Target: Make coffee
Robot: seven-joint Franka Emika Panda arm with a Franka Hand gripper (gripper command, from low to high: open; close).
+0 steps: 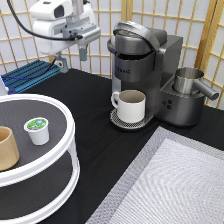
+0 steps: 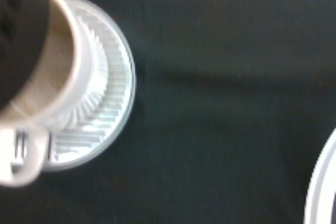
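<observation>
Coffee pod (image 1: 37, 130) upright on top tier of white round shelf (image 1: 64, 116), exterior view's left, beside tan cup (image 1: 7, 148). Mug (image 1: 130, 105) on coffee machine (image 1: 145, 70) drip tray, seen close in wrist view (image 2: 45, 90). Gripper (image 1: 82, 51) high over black desk (image 1: 95, 145), well apart from pod; whether jaws open or closed cannot tell.

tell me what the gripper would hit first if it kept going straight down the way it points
Probably the black tablecloth beside the mug; the gripper hangs high, left of the coffee machine, though depth is unclear.
</observation>
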